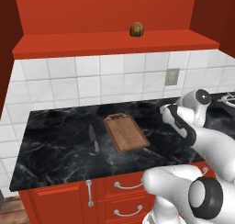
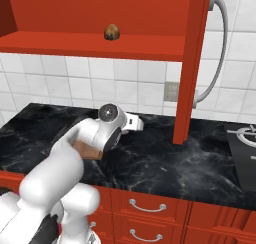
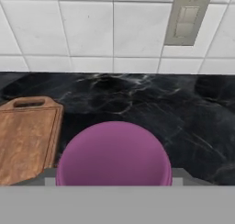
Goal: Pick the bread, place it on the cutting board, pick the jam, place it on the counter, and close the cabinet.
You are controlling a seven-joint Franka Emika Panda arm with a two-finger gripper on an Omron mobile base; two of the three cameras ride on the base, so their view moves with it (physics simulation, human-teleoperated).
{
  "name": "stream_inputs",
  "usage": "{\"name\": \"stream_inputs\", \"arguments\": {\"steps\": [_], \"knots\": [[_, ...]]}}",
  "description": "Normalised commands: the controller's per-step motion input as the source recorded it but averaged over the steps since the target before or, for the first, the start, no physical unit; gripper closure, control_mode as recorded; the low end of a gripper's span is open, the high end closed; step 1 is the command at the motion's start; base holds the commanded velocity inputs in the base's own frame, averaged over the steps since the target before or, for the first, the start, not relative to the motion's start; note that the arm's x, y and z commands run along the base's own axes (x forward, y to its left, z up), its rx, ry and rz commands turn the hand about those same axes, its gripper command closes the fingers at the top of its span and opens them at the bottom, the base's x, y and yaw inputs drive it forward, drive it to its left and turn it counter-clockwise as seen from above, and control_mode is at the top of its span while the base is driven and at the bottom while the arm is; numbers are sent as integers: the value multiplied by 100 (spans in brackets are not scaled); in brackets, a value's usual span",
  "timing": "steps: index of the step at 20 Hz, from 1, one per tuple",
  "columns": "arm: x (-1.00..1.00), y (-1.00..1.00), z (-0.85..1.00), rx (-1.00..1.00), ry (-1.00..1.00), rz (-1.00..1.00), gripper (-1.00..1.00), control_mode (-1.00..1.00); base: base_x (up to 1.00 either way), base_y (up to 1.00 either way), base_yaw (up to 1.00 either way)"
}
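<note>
Above the black marble counter, just right of the bare cutting board, the gripper held the purple jam clamped, while the bread sat on the open cabinet shelf, so every step but picking the jam remained.

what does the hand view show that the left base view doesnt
Hand view: the purple jam sits close up at the gripper, over the counter to the right of the cutting board. The fingers grip it.

Left base view: the bread on the open cabinet shelf, and a grey knife lying left of the board.

Both: board, black counter, tiled wall, wall switch plate.
</note>
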Motion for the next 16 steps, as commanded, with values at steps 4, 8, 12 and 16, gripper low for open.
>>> {"name": "stream_inputs", "arguments": {"steps": [4, 8, 12, 16], "knots": [[50, 0, -23, 0, 0, 0, 100, -100, 0, 0, 0], [37, 0, -28, 0, 0, 0, 100, -100, 0, 0, 0], [27, 0, -26, 0, 0, 0, 100, -100, 0, 0, 0], [17, 0, -31, 0, 0, 0, 100, -100, 0, 0, 0]]}}
